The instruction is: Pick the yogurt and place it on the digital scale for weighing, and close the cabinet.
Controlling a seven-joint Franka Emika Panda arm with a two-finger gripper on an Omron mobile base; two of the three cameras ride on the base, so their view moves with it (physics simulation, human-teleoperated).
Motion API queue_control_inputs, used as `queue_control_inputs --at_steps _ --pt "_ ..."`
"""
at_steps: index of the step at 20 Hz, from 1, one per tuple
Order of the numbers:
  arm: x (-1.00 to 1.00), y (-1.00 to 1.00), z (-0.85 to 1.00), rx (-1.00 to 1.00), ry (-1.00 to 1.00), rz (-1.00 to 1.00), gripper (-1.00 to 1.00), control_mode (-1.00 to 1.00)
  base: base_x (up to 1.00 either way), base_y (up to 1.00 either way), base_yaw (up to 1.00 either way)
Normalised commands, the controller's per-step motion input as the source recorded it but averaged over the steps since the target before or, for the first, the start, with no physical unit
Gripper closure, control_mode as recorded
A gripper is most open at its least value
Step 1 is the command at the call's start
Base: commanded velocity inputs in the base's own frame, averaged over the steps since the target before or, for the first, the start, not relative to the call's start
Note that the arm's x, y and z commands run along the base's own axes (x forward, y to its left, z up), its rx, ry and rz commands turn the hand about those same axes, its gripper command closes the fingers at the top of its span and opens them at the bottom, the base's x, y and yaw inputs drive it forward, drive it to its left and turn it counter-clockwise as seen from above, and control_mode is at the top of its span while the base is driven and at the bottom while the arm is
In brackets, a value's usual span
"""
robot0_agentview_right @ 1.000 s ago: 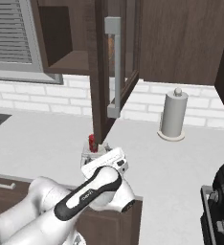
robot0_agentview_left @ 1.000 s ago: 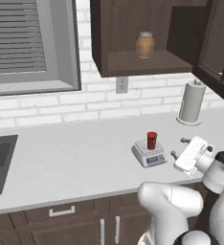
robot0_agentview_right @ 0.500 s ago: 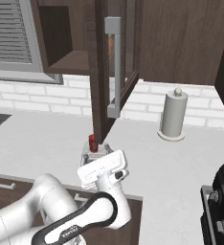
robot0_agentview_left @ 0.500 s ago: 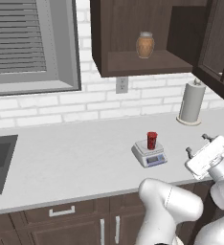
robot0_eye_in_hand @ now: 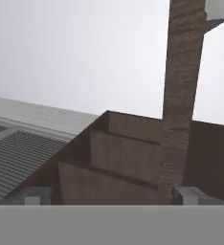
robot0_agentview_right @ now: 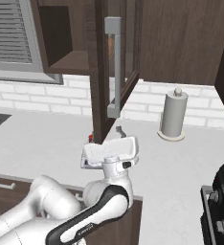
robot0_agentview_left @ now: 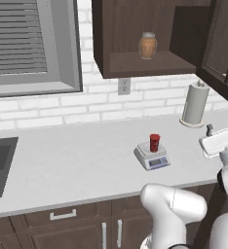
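The yogurt (robot0_agentview_left: 154, 142) stands upright on the scale (robot0_agentview_left: 152, 156), so weighing looks done. The cabinet (robot0_agentview_right: 115, 72) door hangs open. The end effector (robot0_agentview_right: 118, 131), released and empty, sits at its 6 o'clock, likely positioned to push it shut.

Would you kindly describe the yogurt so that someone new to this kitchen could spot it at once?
Start at the open dark-brown wall cabinet above the pale counter. Below it sits a flat light-grey digital scale, and the yogurt stands upright on its plate. It is a small red cup, unlike the amber jar on the cabinet shelf.
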Motion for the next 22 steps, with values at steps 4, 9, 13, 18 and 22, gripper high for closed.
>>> queue_control_inputs --at_steps 4,9,13,18,22 --pt "-0.86 -0.53 -0.43 -0.03 -0.03 0.00 -1.00 -1.00 0.00 0.00 0.00" --pt "-0.58 -0.68 0.08 0.05 -0.19 0.00 -1.00 -1.00 0.00 0.00 0.00" --pt "-0.05 -0.80 0.79 0.10 -0.08 0.00 -1.00 -1.00 0.00 0.00 0.00" --pt "0.00 -0.32 0.89 0.01 0.00 0.00 -1.00 -1.00 0.00 0.00 0.00" --pt "-0.02 0.01 0.98 0.00 -0.02 0.07 -1.00 -1.00 0.00 0.00 0.00"
